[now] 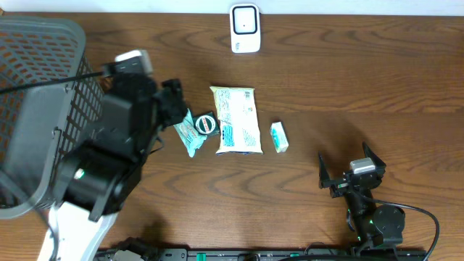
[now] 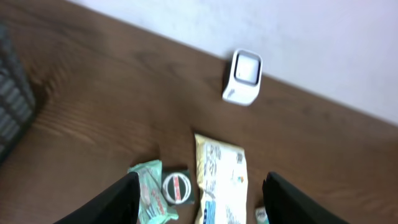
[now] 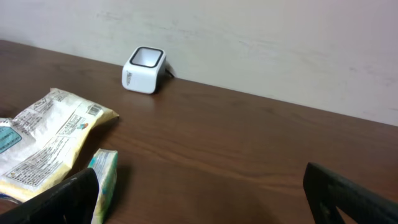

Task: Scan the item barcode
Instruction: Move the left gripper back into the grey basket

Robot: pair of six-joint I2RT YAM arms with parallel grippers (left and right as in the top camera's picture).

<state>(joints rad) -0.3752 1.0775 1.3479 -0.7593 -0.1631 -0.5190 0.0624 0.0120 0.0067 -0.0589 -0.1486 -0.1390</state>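
Observation:
The white barcode scanner [image 1: 245, 28] [image 2: 243, 76] [image 3: 143, 69] stands at the table's far edge. Mid-table lie several items: a pale yellow-white packet [image 1: 236, 119] [image 2: 221, 177] [image 3: 50, 146], a small green-white box [image 1: 279, 136] [image 3: 104, 174], a green pouch [image 1: 190, 134] [image 2: 149, 186] and a square dark-green pack with a round white logo [image 1: 206, 124] [image 2: 176, 186]. My left gripper [image 1: 177, 109] [image 2: 202, 202] hovers open just left of the pouch, nothing between its fingers. My right gripper [image 1: 351, 168] [image 3: 205, 199] rests wide open at the front right, empty, with the small box beside its left finger.
A grey mesh basket [image 1: 36, 94] [image 2: 9, 99] fills the left side, partly under my left arm. A pale wall runs behind the scanner. Bare brown wood lies between the small box and my right gripper.

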